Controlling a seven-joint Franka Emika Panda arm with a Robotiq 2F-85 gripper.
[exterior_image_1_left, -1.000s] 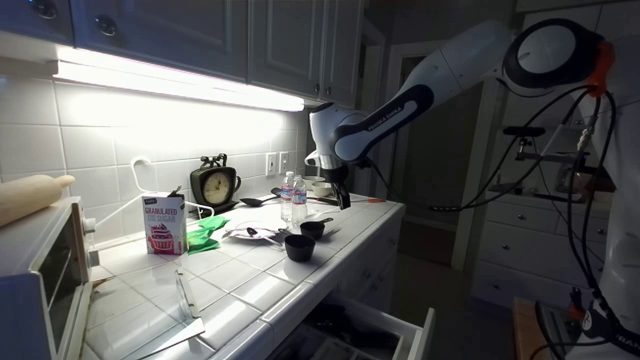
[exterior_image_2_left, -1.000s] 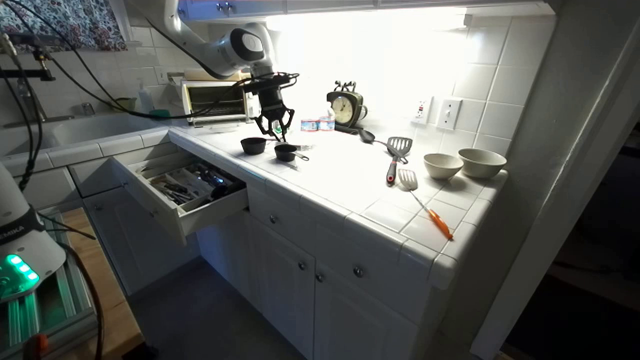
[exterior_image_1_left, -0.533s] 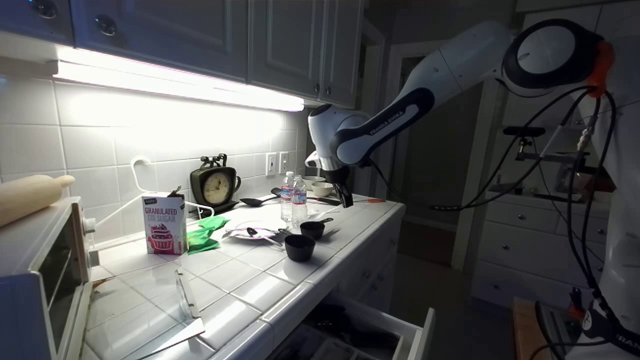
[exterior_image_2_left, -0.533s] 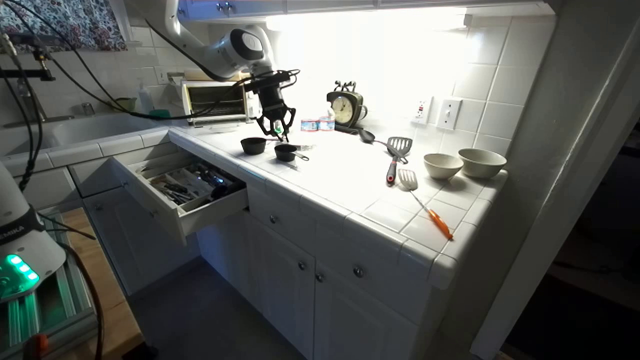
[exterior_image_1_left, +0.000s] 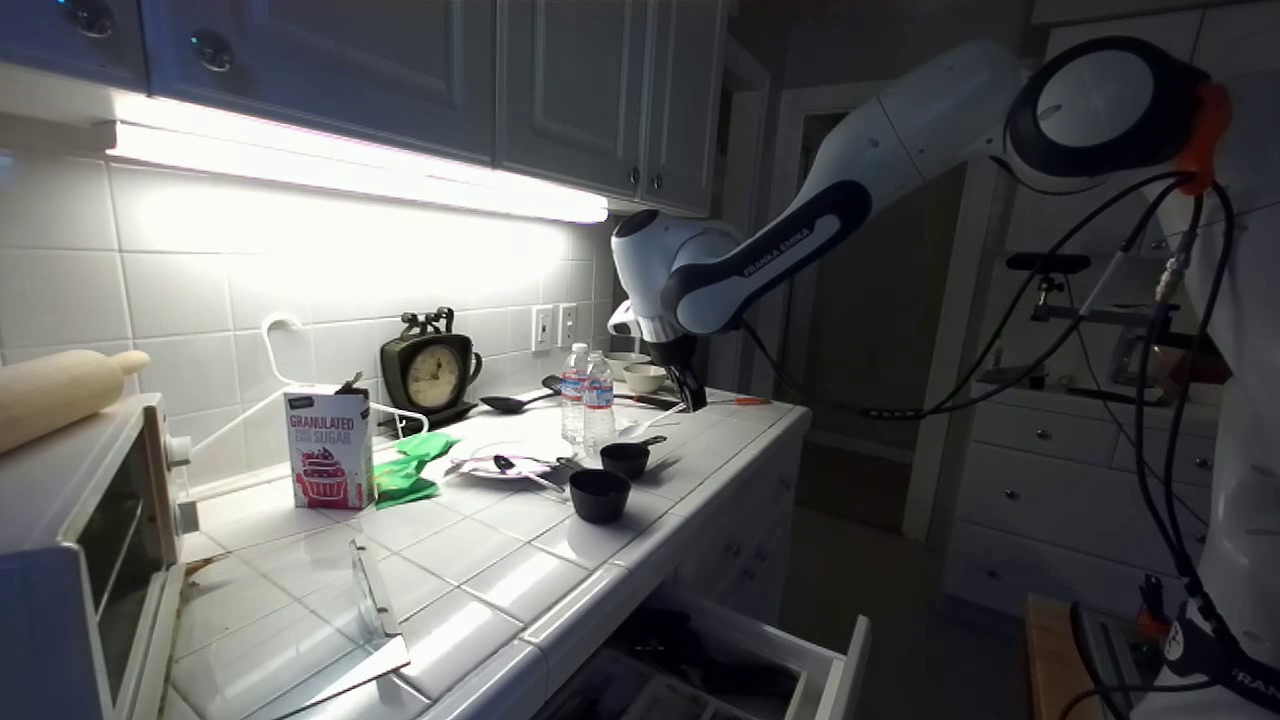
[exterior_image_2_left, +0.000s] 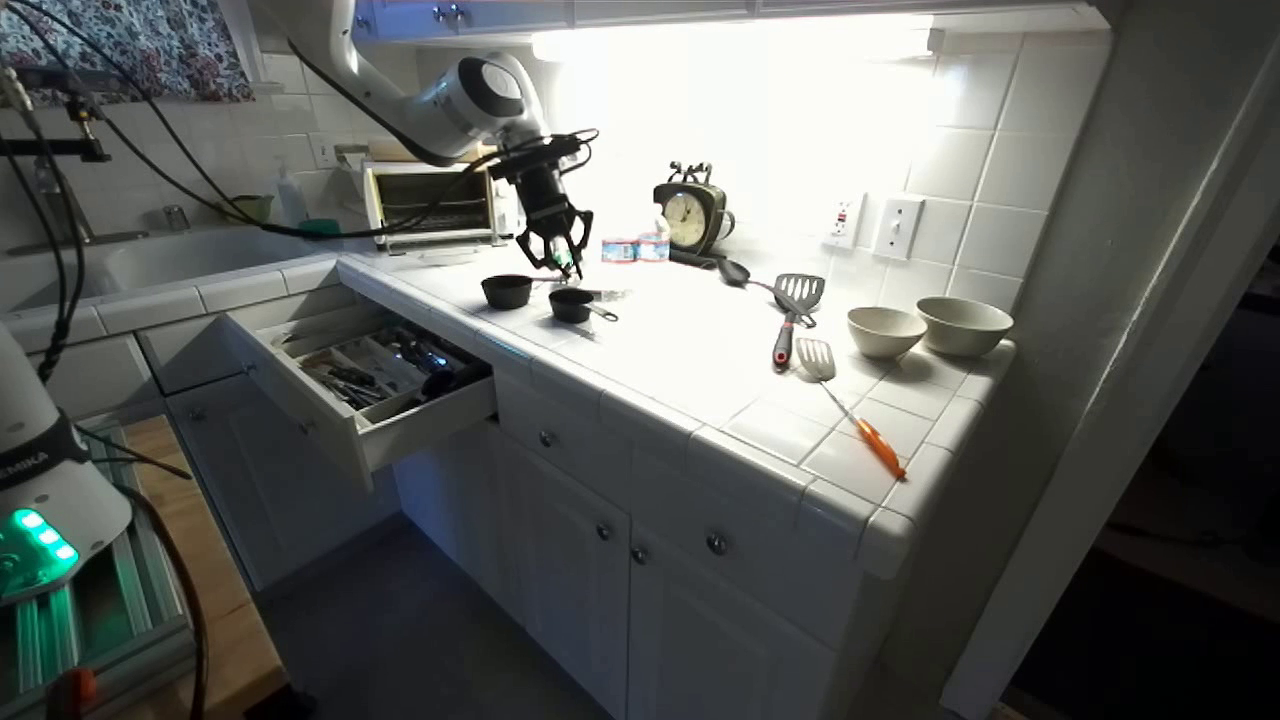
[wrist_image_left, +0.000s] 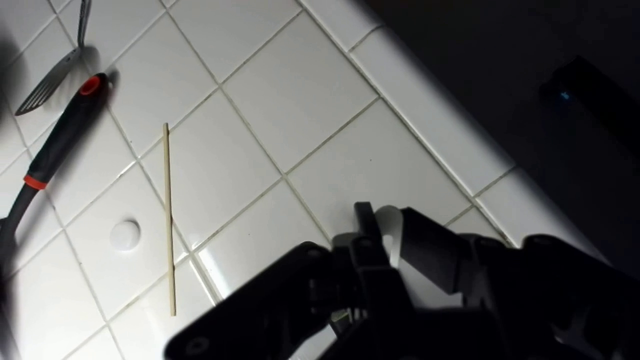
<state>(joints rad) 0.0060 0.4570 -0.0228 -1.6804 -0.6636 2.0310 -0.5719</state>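
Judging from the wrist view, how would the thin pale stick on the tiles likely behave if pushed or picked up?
The pale stick runs straight, so it is probably stiff. It looks slender and wooden, suggesting little weight. Pushed sideways on the glossy tiles, it might slide or roll; whether it is round is unclear.

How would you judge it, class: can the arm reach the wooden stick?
Probably yes: the stick lies uncovered on the tiles, nothing visibly between; the shut hand would need opening first.

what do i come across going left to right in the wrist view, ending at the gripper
Black handle with red trim → small round white disc → thin wooden stick → gripper
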